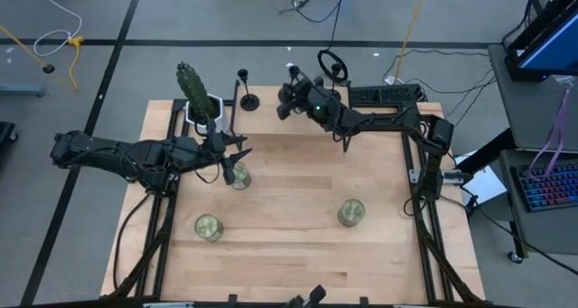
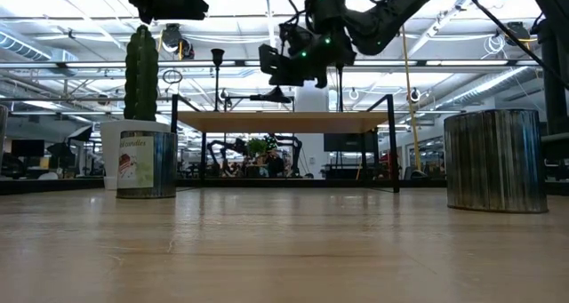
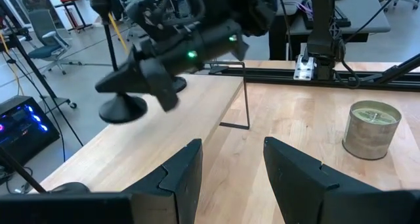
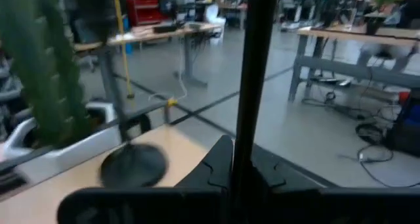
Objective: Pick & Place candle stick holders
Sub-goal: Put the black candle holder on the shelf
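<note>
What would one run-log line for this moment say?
right end effector: shut on candle stick holder, raised at far edge | left end effector: open, over table | second holder: standing far edge

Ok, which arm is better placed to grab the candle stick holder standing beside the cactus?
Probably left. The left gripper is open and empty, close to the candle stick holder. The right gripper seems shut on a second holder.

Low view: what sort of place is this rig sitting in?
Likely an open robotics lab or workshop: exposed ceiling beams with strip lights, other workbenches behind the table, and a backlit keyboard beside the wooden table.
</note>
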Controlling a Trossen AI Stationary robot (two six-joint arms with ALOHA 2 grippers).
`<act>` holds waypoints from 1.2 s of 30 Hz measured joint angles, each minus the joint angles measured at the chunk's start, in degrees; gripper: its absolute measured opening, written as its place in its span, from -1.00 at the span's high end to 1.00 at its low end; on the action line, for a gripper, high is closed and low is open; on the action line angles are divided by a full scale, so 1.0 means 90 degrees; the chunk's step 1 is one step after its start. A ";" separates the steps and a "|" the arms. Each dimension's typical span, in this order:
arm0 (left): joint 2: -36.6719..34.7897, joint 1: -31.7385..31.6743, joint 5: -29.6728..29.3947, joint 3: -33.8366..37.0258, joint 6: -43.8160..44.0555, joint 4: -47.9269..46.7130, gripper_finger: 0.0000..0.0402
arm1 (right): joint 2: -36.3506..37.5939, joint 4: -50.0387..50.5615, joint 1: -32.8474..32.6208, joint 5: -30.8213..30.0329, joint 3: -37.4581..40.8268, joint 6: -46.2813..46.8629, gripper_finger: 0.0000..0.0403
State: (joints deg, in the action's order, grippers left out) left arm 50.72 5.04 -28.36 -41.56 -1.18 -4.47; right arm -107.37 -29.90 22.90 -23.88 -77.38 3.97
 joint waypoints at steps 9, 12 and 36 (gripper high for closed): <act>0.0000 0.0000 -0.0002 0.0000 -0.0001 0.0001 0.15 | 0.0000 0.0676 0.0427 0.0448 0.0002 0.0676 0.99; 0.0000 0.0000 -0.0005 0.0000 -0.0001 0.0029 0.15 | 0.0000 0.0608 0.0405 0.0545 0.0002 0.0653 0.99; 0.0000 0.0000 -0.0005 0.0000 -0.0006 -0.0293 0.15 | -0.0294 0.0680 0.0366 0.1012 -0.0002 0.0345 0.75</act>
State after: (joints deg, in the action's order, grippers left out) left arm 50.72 5.04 -28.40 -41.56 -1.23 -7.10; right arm -110.02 -23.78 26.19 -14.77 -77.41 7.08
